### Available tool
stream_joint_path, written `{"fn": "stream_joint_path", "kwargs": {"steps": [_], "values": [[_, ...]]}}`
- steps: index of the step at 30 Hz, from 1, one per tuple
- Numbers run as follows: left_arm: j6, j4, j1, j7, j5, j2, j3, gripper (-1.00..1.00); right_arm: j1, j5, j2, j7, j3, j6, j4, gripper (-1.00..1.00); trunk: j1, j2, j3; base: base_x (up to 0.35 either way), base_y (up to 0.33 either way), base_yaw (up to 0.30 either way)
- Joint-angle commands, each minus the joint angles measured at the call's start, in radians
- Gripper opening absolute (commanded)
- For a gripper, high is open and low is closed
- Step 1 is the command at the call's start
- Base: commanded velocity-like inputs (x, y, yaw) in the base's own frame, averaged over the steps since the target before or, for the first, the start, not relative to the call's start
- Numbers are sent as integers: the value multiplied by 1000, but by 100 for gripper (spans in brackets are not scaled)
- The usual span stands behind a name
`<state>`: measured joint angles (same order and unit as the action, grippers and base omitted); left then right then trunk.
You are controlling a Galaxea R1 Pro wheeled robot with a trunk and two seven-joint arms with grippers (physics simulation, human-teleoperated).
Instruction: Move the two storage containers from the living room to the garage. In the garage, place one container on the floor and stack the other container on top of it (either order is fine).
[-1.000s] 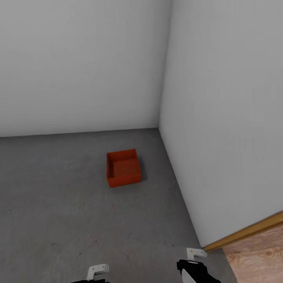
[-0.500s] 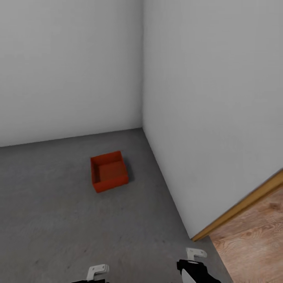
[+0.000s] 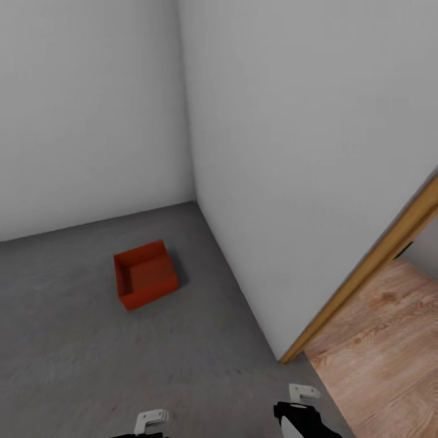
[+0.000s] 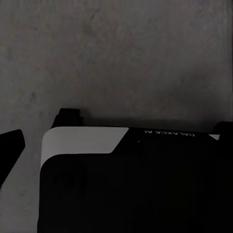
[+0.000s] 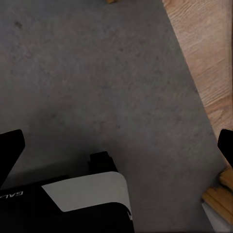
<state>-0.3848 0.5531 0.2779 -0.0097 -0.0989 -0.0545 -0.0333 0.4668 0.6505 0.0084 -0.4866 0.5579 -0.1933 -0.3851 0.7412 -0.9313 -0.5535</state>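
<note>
Container (image 3: 145, 274) on floor (image 3: 73, 353), far from fingers (image 5: 10, 150).

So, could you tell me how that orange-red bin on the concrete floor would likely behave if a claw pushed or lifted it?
The storage container looks like straight-walled, empty plastic, so it is probably stiff and light for its size. Sitting low and flat on the concrete floor, it would likely slide rather than tip when pushed. Its thin rim may offer a narrow, possibly slippery grip.

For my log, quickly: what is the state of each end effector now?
Left end effector: open, holding nothing.
Right end effector: open, holding nothing.
</note>
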Motion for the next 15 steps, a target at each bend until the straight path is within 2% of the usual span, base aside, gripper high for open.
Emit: {"fn": "stream_joint_path", "kwargs": {"steps": [1, 15], "values": [[-7, 2, 0, -1, -9, -1, -3, 100, 1, 5, -1, -7, 9, -6, -1, 100, 0, -1, 0, 0, 0, -290], [-7, 2, 0, -1, -10, -1, -3, 100, 1, 5, -1, -7, 9, -6, -1, 100, 0, -1, 11, 0, 0, -289]]}}
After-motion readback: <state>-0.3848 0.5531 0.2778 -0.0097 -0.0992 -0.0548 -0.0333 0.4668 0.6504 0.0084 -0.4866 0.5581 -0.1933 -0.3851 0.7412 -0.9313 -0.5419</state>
